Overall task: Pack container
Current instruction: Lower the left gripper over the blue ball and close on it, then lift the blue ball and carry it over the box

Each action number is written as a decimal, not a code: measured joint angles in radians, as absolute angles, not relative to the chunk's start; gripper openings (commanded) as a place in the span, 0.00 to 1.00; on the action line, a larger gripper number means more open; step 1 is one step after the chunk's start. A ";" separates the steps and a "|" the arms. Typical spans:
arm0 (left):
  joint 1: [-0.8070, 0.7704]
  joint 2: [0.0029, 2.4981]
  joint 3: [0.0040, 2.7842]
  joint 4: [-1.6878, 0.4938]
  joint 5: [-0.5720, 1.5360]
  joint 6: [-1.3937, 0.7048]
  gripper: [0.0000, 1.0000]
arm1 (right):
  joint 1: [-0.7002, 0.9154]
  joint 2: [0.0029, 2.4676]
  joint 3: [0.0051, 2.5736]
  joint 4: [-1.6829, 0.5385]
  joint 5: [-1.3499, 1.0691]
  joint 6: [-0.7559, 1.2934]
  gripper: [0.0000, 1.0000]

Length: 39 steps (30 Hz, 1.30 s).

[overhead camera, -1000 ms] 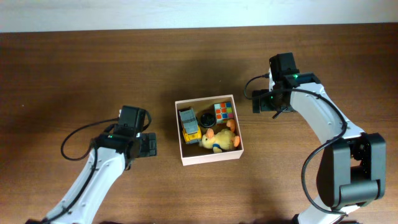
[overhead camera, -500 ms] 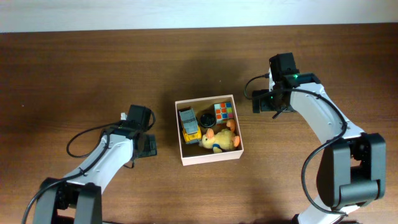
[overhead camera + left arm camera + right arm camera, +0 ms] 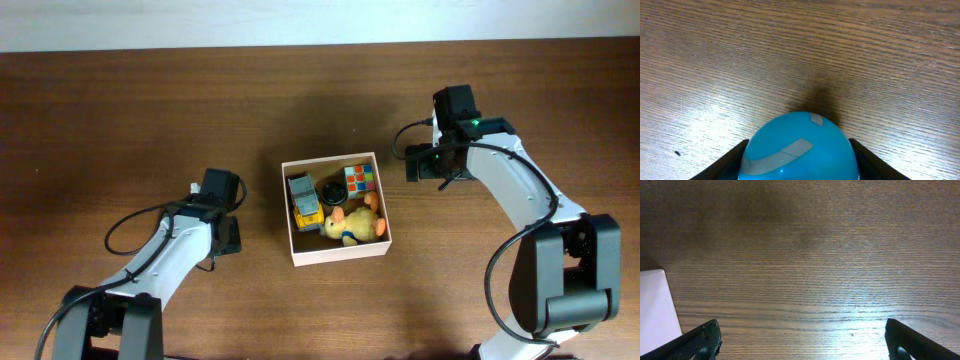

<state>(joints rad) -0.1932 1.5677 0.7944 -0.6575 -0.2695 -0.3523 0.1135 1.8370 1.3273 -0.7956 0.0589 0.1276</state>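
The container [image 3: 340, 257], a white-walled square box with a tan inside, sits at the table's middle. It holds a yellow and grey toy truck [image 3: 304, 203], a colour cube [image 3: 360, 180], a black round piece [image 3: 332, 190] and a yellow plush duck [image 3: 355, 226]. Left of it, my left gripper [image 3: 228, 236] points down at the table. In the left wrist view its jaws are at both sides of a glossy blue ball [image 3: 799, 150], and my left gripper [image 3: 799, 143] is still closing on it. From overhead the ball is hidden. My right gripper [image 3: 415, 166] hangs open, right of the box and holding nothing.
The brown wooden table [image 3: 120, 120] spreads on every side. A white corner of the container [image 3: 657, 302] shows at the left of the right wrist view, beside the wide-apart fingers [image 3: 705, 337]. A pale wall strip [image 3: 300, 20] runs along the far edge.
My left arm has drawn back slightly from the box and its jaws have narrowed. The right arm and the box's contents have not moved.
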 measured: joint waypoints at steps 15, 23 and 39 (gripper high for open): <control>-0.193 1.568 0.796 -0.620 -0.246 -0.352 0.50 | 0.113 1.837 1.327 -0.796 0.059 0.128 0.99; -0.193 1.569 0.905 -0.619 -0.170 -0.352 0.50 | 0.113 1.837 1.327 -0.796 0.059 0.128 0.99; -0.253 1.569 1.210 -0.625 0.414 -0.013 0.50 | 0.113 1.837 1.327 -0.796 0.059 0.128 0.99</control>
<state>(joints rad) -0.2531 1.5688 1.2102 -0.6250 0.4137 -0.0128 0.1135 1.8370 1.3273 -0.7956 0.0589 0.1284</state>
